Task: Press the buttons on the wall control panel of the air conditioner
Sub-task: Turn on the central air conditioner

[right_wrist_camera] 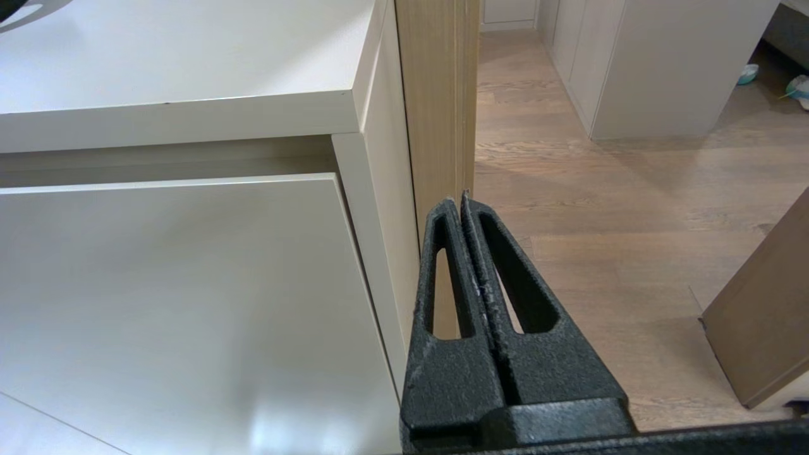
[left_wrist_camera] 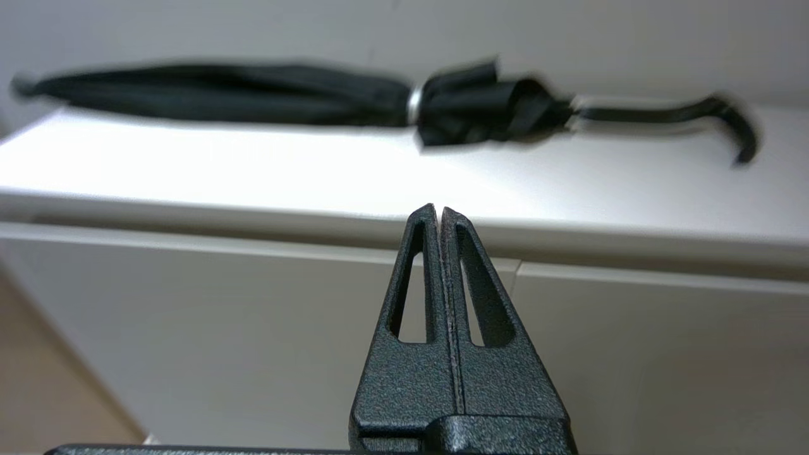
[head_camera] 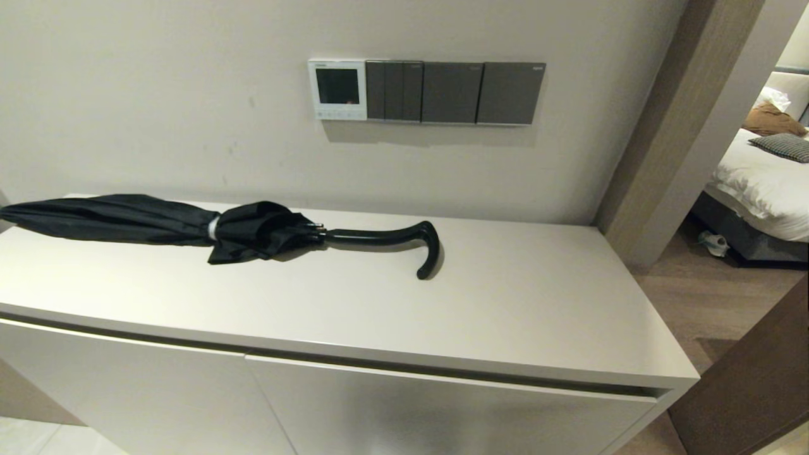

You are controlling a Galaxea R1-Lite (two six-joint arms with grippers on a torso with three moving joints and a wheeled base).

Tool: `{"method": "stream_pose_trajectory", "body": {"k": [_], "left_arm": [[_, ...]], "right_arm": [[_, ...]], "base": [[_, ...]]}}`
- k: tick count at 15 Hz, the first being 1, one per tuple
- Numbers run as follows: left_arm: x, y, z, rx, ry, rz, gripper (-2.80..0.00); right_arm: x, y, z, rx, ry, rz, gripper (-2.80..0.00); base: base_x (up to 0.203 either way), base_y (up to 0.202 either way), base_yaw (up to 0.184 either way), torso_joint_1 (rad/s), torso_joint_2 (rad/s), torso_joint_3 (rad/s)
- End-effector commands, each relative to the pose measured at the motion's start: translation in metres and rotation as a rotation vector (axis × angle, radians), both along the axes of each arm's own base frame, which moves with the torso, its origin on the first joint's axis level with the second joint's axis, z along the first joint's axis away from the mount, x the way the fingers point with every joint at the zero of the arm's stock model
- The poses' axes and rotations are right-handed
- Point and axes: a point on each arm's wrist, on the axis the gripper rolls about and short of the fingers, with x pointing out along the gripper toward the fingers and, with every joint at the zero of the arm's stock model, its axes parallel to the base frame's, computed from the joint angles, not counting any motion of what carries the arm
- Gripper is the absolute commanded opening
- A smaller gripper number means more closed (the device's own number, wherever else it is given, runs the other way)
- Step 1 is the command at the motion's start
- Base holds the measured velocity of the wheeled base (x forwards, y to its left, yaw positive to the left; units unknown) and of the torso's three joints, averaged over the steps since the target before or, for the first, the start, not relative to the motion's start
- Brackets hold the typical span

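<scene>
The panel (head_camera: 337,89) is mounted on the wall above the worktop's back edge, roughly over its middle. Its screen looks dark in the head view, and no digits can be made out. The buttons (head_camera: 337,114) run along its bottom strip, too small to count or tell apart. Dark grey switch plates (head_camera: 455,92) sit touching the panel's right side in a row.

A folded black umbrella (head_camera: 164,222) lies on the worktop (head_camera: 518,303) along the back edge, tip toward the back left corner and cut off by the frame edge, hooked handle (head_camera: 425,243) near the middle.

Neither arm shows in the head view. The left gripper (left_wrist_camera: 438,208) is held low in front of the cabinet, below the worktop's front edge, fingers pressed together with nothing between them; the umbrella beyond it is blurred. The right gripper (right_wrist_camera: 462,197) is also low, off the front right corner beside the cabinet's side and a wooden post (right_wrist_camera: 436,95), fingers closed on nothing. Through the doorway to the right, part of a bed (head_camera: 761,180) is visible, cut off by the frame.
</scene>
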Motion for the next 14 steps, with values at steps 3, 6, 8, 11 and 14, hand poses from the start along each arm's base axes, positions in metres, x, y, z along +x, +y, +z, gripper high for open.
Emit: {"method": "stream_pose_trajectory", "body": {"k": [3, 6, 8, 11, 14], "left_arm": [[0.061, -0.001, 0.058, -0.026, 0.100, -0.053, -2.80], [0.104, -0.002, 0.087, -0.052, 0.111, -0.103, -2.80], [0.132, -0.005, 0.098, -0.074, 0.129, -0.149, -2.80], [0.186, -0.023, 0.109, -0.103, 0.176, -0.270, -2.80], [0.209, -0.043, 0.123, -0.110, 0.147, -0.363, -2.80]], "right_arm": [[0.000, 0.000, 0.000, 0.000, 0.002, 0.001, -2.80], [0.000, 0.000, 0.000, 0.000, 0.003, 0.000, -2.80], [0.000, 0.000, 0.000, 0.000, 0.003, 0.000, -2.80], [0.000, 0.000, 0.000, 0.000, 0.003, 0.001, -2.80], [0.000, 0.000, 0.000, 0.000, 0.002, 0.001, -2.80]], "base": [[0.000, 0.000, 0.000, 0.000, 0.00, 0.000], [0.000, 0.000, 0.000, 0.000, 0.00, 0.000], [0.000, 0.000, 0.000, 0.000, 0.00, 0.000], [0.000, 0.000, 0.000, 0.000, 0.00, 0.000], [0.000, 0.000, 0.000, 0.000, 0.00, 0.000]]}}
